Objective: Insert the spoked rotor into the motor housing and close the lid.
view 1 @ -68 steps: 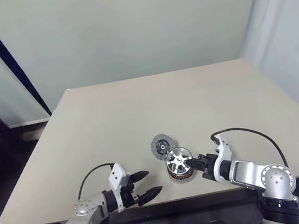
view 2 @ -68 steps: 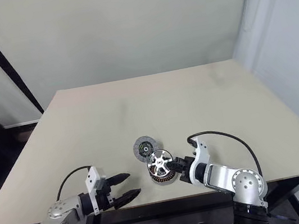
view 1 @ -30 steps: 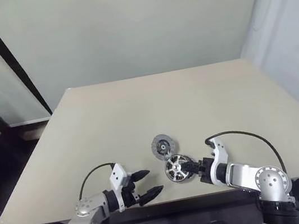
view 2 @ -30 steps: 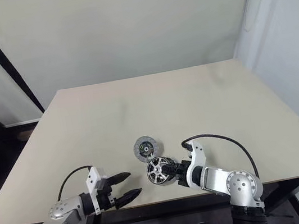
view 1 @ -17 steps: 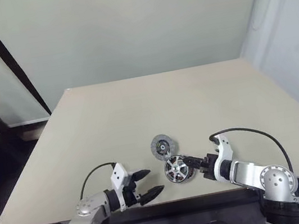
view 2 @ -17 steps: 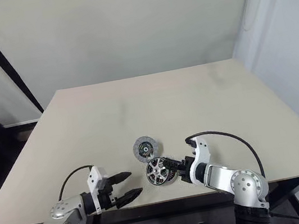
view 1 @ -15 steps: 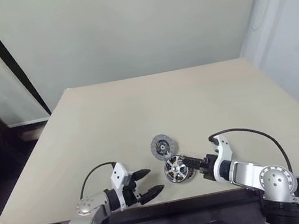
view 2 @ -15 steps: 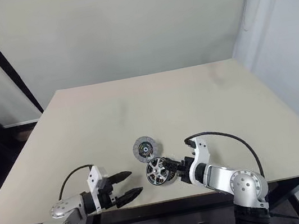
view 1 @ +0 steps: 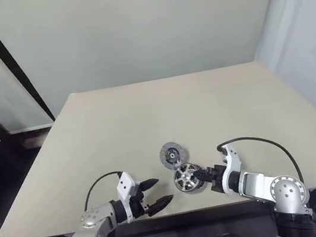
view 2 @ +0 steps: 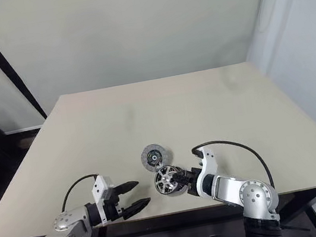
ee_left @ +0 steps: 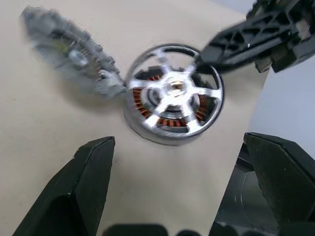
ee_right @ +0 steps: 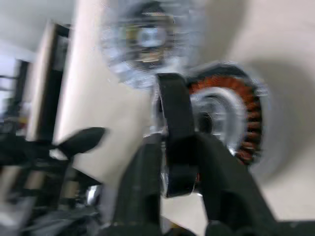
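So the rotor (ee_left: 174, 96) tilts spokes-up over the housing (view 1: 188, 178) near the table's front edge, right gripper (view 1: 202, 175) pinching its right rim. Lid (view 1: 172, 153) stands tilted open just behind, touching the housing, so right arm's nearer; left gripper (view 1: 155, 194) hangs spread wide, well apart

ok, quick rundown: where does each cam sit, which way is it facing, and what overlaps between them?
Left eye, right eye: on the head, looking forward and down over the table; both arms show, with the left gripper open and the right gripper at the spoked rotor.
Left wrist: on the left arm, looking along its own fingers at the rotor tilted over the motor housing; the right gripper also shows.
Right wrist: on the right arm, fingers closed on the rotor's rim.
Shared: all see rotor, housing and lid.
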`<state>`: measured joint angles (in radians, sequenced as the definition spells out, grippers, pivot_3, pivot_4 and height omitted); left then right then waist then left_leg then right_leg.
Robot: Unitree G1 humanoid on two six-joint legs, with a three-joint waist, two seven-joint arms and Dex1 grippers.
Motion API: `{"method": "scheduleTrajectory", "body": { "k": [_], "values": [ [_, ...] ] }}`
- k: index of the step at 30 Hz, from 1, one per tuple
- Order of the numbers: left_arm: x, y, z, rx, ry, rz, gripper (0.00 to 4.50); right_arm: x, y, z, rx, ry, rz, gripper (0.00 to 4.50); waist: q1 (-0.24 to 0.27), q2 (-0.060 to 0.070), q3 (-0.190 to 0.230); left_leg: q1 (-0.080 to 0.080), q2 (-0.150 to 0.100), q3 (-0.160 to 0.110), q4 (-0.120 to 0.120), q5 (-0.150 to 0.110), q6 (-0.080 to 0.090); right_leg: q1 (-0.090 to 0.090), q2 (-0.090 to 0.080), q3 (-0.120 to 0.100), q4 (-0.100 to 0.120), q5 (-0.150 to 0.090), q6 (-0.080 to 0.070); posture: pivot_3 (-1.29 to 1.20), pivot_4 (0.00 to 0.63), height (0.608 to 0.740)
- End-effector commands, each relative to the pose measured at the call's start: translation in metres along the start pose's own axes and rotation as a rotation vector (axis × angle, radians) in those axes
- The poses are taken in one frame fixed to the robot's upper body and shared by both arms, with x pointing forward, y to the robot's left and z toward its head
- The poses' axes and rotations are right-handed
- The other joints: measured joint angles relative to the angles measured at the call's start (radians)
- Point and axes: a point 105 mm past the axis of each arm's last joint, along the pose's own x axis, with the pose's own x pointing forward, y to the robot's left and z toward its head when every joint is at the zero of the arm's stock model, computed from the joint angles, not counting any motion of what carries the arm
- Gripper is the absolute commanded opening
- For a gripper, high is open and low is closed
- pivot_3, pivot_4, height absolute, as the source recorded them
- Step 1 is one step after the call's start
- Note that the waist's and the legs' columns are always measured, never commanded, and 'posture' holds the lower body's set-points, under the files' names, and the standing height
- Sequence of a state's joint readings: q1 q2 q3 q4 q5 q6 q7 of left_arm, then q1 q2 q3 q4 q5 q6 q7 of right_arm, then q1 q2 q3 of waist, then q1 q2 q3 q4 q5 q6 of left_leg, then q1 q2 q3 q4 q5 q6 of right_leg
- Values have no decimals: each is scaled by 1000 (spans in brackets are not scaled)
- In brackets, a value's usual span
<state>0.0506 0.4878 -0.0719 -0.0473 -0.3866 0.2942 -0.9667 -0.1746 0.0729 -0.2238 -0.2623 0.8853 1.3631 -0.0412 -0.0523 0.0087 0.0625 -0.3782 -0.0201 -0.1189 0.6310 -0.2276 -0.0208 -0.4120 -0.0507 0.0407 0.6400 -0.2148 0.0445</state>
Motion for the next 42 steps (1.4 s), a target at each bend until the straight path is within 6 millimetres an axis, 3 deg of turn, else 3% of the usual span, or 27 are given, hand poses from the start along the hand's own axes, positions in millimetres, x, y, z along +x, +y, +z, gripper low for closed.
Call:
{"method": "scheduleTrajectory", "body": {
  "k": [1,31,42],
  "values": [
    [0,0,8,32,-21,-2,4500,-4,-4,7,40,-34,-3,417,3,0,0,0,0,0,0,0,0,0,0,0,0,0,0,0,0,740],
    [-1,1,8,36,-12,0,4500,-12,3,13,279,-40,189,417,2,0,0,-1,-1,0,0,0,0,0,-1,0,-1,0,0,0,0,740],
    [0,2,10,40,-13,0,4500,-13,-8,10,245,-21,110,417,2,1,0,-1,0,0,-1,0,0,-1,0,0,-1,0,0,0,0,740]
  ]
}}
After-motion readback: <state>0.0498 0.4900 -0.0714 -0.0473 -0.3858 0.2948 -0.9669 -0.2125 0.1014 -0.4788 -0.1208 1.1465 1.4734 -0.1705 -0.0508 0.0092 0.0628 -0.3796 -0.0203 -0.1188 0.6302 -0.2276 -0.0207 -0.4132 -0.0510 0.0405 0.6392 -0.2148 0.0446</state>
